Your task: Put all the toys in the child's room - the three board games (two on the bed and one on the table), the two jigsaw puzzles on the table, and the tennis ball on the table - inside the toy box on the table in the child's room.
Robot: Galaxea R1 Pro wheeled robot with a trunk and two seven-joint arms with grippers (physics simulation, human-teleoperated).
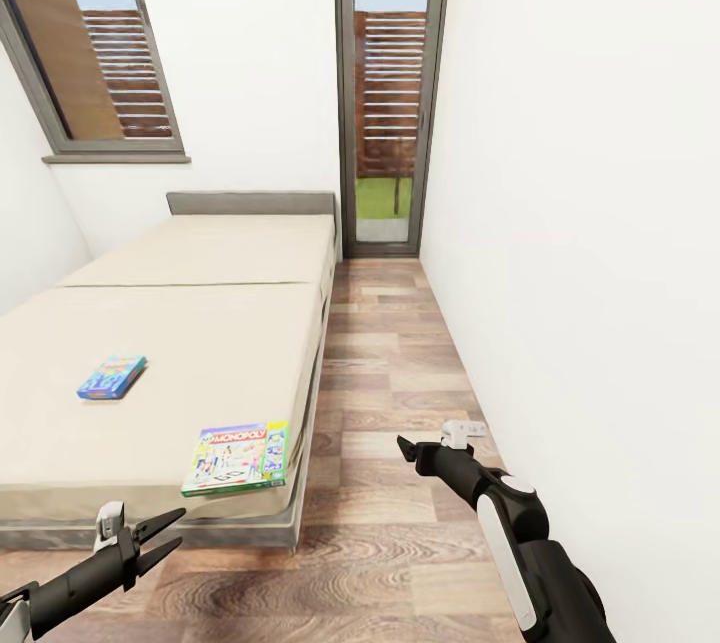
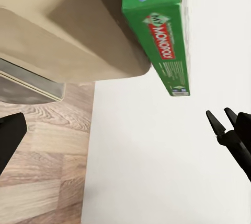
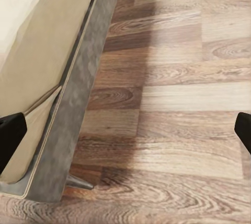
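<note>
The green Monopoly board game [image 1: 237, 457] lies flat at the near corner of the bed [image 1: 200, 323], one corner reaching slightly past the mattress edge; in the left wrist view its green side with the red logo [image 2: 162, 36] shows against the white wall. The second board game [image 1: 111, 376] — a smaller blue box — lies flat further in on the mattress, well apart from the first.

The left gripper [image 1: 160, 533] hangs below the foot of the bed, empty, its two fingers spread apart and pointing toward the Monopoly box without touching it. The right gripper [image 1: 420, 450] hangs over the wooden floor [image 1: 390, 363] beside the bed — its fingers are spread apart. Its wrist view shows the grey bed frame [image 3: 78, 104] and floor planks.
</note>
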